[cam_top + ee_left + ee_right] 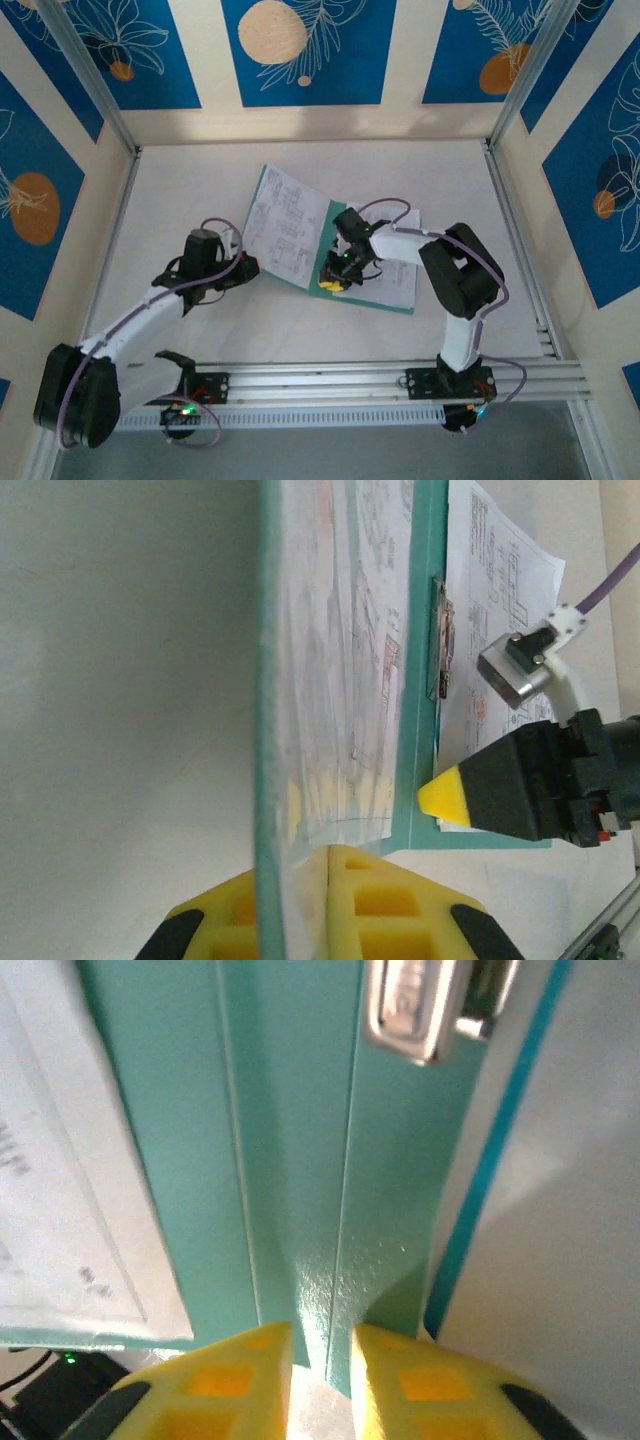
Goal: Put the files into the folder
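Open folder (420,680) mid-table (200,180), files (340,660) on both leaves; left claw (295,865) at its 8 o'clock clamped on left leaf and sheets; right claw (322,1335) at 6 o'clock, fingers slightly apart astride the crease.

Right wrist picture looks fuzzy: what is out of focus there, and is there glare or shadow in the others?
Right wrist view: the yellow foam fingertips and the silver metal clip are blurred, with a soft sheen on the teal-green card folder. Left wrist view: the near yellow fingertips are soft, the printed white paper sheets hazy. Top external view: even light on the white table.
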`<state>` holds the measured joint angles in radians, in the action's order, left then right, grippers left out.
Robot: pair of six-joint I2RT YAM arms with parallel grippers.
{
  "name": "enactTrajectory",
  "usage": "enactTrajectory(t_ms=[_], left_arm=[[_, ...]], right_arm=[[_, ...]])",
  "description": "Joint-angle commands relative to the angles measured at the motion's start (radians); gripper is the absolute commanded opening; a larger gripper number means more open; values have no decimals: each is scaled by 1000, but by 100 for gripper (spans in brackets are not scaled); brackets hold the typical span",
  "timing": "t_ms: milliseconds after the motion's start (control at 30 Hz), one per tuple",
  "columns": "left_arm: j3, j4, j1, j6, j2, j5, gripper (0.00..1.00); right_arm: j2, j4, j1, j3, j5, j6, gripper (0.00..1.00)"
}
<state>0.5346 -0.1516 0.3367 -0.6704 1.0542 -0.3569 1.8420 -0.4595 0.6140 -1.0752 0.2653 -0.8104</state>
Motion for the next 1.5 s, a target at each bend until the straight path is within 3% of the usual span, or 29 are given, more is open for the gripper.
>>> enactTrajectory(t_ms=[0,167,333,500,767,1100,1367,1467], left_arm=[[49,-146,-2,49,-59,95,0],[124,-345,-1,94,-128,192,0],[230,-551,2,147,-185,304,0],[313,-675,3,183,-204,338,0],[390,-767,61,212,-174,405,0],[481,-799,257,156,-103,564,0],[539,-742,507,121,-11,649,0],[564,-741,598,92,40,697,14]], right_arm=[[-112,-107,12,-45,-77,20,34],[-252,-160,-22,-47,-147,-5,39],[-364,-169,-178,113,-199,-85,25],[-381,-100,-321,242,-133,-79,22],[-219,-62,-276,170,-101,-71,8],[-35,-75,-198,79,-151,-136,0],[5,-100,-183,75,-180,-133,0],[6,-106,-186,73,-188,-121,0]])
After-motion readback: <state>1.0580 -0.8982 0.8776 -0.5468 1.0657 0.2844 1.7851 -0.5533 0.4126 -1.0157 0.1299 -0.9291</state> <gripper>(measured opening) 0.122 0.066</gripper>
